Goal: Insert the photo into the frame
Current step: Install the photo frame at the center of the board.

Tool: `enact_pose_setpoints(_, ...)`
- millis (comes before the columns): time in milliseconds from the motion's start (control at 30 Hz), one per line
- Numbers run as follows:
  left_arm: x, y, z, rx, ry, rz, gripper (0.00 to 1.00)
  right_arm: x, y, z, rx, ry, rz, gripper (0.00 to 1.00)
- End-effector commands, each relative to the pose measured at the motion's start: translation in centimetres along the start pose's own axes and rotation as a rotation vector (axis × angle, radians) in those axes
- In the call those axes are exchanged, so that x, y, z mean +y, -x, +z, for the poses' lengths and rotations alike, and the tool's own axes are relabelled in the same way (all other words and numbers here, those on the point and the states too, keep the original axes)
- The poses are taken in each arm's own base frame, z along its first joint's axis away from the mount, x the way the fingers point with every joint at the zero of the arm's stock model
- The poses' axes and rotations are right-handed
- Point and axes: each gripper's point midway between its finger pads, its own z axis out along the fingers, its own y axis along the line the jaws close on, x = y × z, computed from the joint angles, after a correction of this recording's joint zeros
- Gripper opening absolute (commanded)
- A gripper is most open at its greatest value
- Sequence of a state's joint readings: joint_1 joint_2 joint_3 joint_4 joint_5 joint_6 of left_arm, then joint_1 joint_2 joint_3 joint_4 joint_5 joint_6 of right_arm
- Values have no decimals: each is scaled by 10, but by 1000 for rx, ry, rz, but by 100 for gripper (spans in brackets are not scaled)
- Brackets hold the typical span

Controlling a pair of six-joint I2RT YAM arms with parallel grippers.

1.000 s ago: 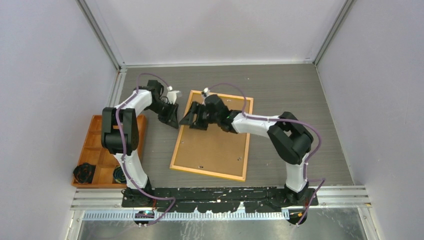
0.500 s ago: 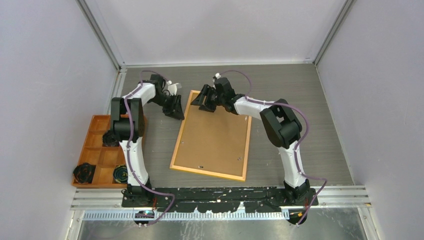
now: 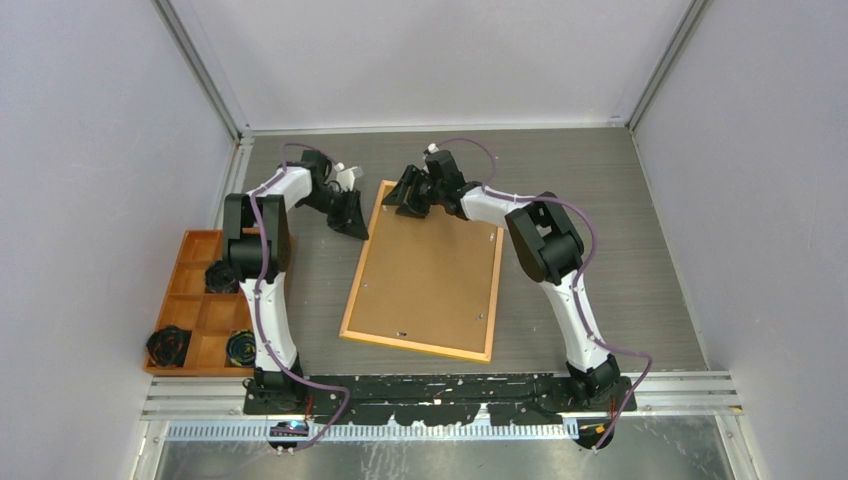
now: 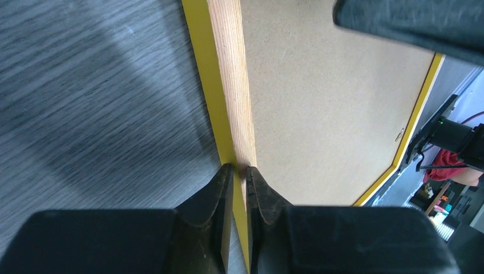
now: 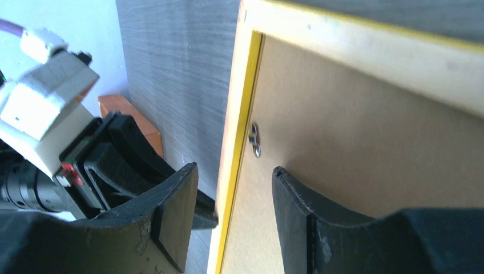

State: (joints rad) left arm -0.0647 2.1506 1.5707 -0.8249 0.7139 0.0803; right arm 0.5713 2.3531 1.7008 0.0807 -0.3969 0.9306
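The frame (image 3: pixel 425 275) lies face down, brown backing (image 4: pixel 319 103) up, the photo nowhere in view, so freeing the backing seems the step in hand. The right gripper (image 3: pixel 403 197) hangs open over its far left corner; the left gripper (image 4: pixel 241 174) is nearly closed at the rim, grip unclear. Next, the small clip (image 5: pixel 255 140) wants turning

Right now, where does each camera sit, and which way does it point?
Top camera: fixed high behind the arms, looking down at the table, frame and tray; left arm and right arm show whole.
Left wrist camera: rides the left arm, looking along the frame's wooden edge; left gripper shows.
Right wrist camera: rides the right arm, facing the frame's corner; right gripper shows.
Shared: both wrist views show the frame's brown back; the right catches the left gripper.
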Motion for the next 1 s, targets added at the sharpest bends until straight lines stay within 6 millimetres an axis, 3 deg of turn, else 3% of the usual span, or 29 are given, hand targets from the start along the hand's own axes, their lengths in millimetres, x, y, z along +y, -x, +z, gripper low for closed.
enact_pose_setpoints(0, 6, 2, 6, -24, 3, 32, 14, 19, 16, 8, -4, 70, -11, 54)
enact_pose_setpoints(367, 12, -5, 12, -5, 7, 36, 13, 22, 3, 24, 38, 95, 1, 52)
enact_pose_setpoints(967, 13, -9, 15, 20, -10, 49, 11, 22, 0, 33, 84, 108, -1, 49)
